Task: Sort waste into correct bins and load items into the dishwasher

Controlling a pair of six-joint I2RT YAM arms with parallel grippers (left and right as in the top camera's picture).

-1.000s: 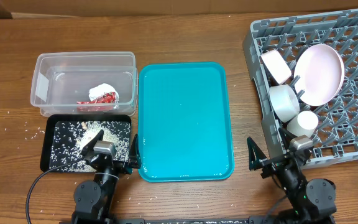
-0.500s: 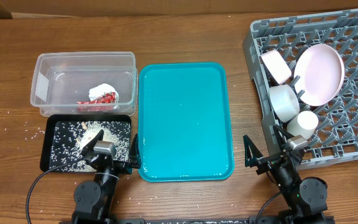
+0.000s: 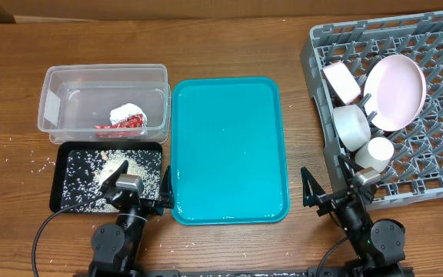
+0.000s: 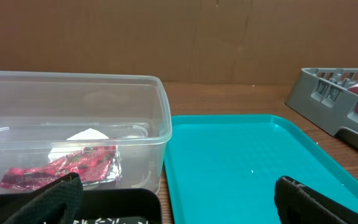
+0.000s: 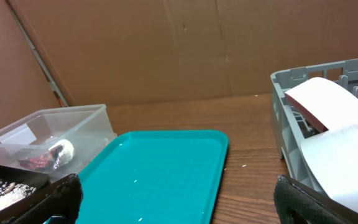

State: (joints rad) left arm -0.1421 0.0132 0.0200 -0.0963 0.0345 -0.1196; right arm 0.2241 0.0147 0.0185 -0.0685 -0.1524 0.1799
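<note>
The clear tub (image 3: 52, 100) holds the red wrapper (image 3: 121, 123) and white tissue (image 3: 125, 112); both also show in the left wrist view, wrapper (image 4: 61, 168) and tissue (image 4: 86, 134). The black tray (image 3: 61, 201) holds pale rice crumbs (image 3: 83, 181). The grey dish rack (image 3: 437, 154) holds a large pale plate (image 3: 394, 91) and several small white dishes (image 3: 352, 127). Chopsticks are out of view. My left gripper (image 3: 134, 189) is open and empty over the black tray's front edge. My right gripper (image 3: 333, 191) is open and empty at the rack's front left corner.
The teal serving tray (image 3: 229, 150) lies bare between the bins and the rack. Loose rice grains (image 3: 29, 165) are scattered on the wooden table left of the black tray. A cardboard wall stands behind the table.
My right gripper has shifted slightly to the left at the table's front. The left arm and all objects are unchanged.
</note>
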